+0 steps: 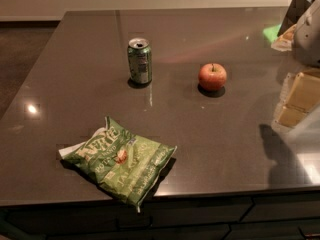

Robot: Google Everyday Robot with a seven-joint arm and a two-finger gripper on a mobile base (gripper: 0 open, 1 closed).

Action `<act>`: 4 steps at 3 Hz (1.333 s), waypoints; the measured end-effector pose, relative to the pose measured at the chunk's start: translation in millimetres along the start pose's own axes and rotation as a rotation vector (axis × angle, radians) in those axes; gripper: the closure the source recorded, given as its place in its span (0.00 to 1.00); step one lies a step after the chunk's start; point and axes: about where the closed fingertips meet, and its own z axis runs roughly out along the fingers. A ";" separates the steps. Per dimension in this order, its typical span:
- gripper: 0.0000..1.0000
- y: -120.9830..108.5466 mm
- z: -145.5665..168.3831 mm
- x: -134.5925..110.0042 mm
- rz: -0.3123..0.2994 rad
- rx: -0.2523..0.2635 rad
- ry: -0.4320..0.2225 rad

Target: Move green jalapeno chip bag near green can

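Light-green crinkly foil jalapeno chip bag [120, 160] lying flat, well apart from the small green aluminium can [139, 61], front-left of it. Probably handling light, soft, slippery; pinching a crimped end seeming safest. Gripper [300, 98] hanging far right of the can, fully open.

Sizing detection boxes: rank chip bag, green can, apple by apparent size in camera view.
1. green jalapeno chip bag, largest, though nearest the camera.
2. green can, taller.
3. apple, slightly wider but shorter.
Right edge: tool, apart from them.
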 end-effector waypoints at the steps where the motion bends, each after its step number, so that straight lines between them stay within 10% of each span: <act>1: 0.00 -1.0 -0.6 -2.9 -0.004 0.004 -0.009; 4: 0.00 61.6 39.0 -88.7 -0.124 -0.132 -0.167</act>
